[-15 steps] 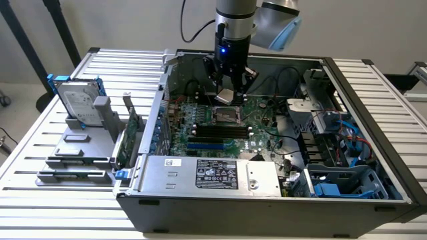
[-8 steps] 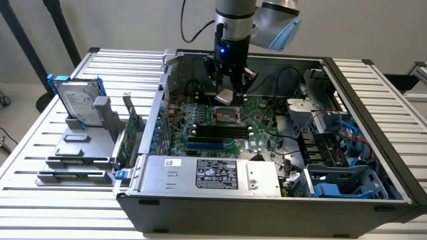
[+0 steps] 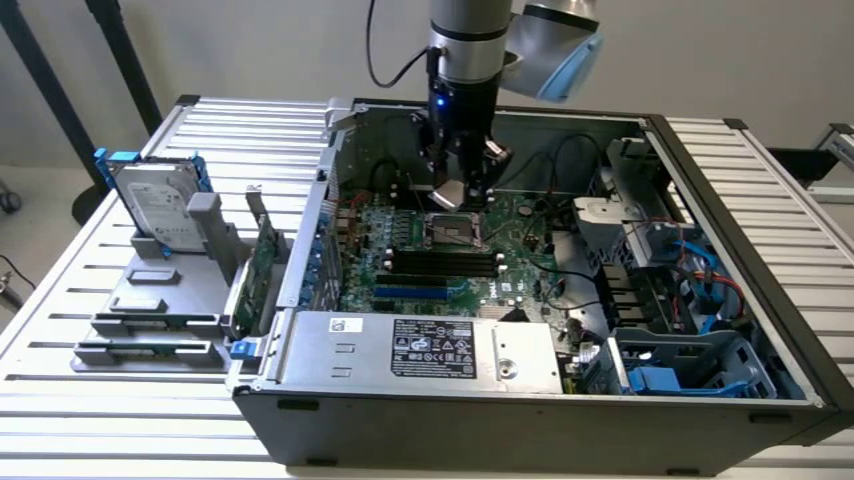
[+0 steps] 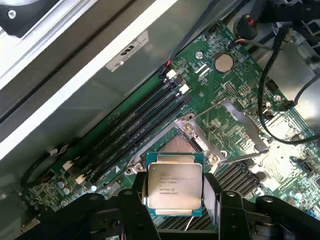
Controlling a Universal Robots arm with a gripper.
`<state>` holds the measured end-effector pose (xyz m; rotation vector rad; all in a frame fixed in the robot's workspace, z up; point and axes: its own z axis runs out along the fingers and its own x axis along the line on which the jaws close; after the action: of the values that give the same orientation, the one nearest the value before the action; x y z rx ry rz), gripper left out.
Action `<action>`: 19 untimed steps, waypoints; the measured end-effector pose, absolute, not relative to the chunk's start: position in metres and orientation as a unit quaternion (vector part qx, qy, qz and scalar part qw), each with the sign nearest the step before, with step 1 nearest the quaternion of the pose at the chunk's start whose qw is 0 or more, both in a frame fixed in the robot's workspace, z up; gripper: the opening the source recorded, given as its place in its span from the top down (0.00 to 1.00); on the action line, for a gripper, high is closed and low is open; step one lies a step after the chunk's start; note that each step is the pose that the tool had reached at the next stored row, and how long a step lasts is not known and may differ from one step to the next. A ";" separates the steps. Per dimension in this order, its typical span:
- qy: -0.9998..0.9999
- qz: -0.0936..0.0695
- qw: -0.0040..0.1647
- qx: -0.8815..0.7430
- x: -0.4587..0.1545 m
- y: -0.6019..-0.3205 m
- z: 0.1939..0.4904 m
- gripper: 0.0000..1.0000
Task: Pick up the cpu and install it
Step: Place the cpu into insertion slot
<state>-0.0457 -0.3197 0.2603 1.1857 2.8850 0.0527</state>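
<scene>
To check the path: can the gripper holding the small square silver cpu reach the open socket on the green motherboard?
Probably yes: the gripper holds the square silver cpu above the metal-framed socket; its lid is open.

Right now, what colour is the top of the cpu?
The cpu top is shiny silver-grey with dark print; the wrist view shows it best.

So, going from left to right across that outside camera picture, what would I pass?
The hard drive in its blue frame → green circuit card → gripper holding the cpu → blue cables inside the computer case.
</scene>
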 end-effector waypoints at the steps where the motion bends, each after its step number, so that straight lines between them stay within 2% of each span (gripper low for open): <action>1: 0.921 0.017 0.011 0.388 -0.046 -0.320 0.260 0.45; 19: 0.846 0.015 0.014 0.533 -0.046 -0.320 0.252 0.45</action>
<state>-0.0457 -0.3197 0.2516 1.6613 2.6339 0.0457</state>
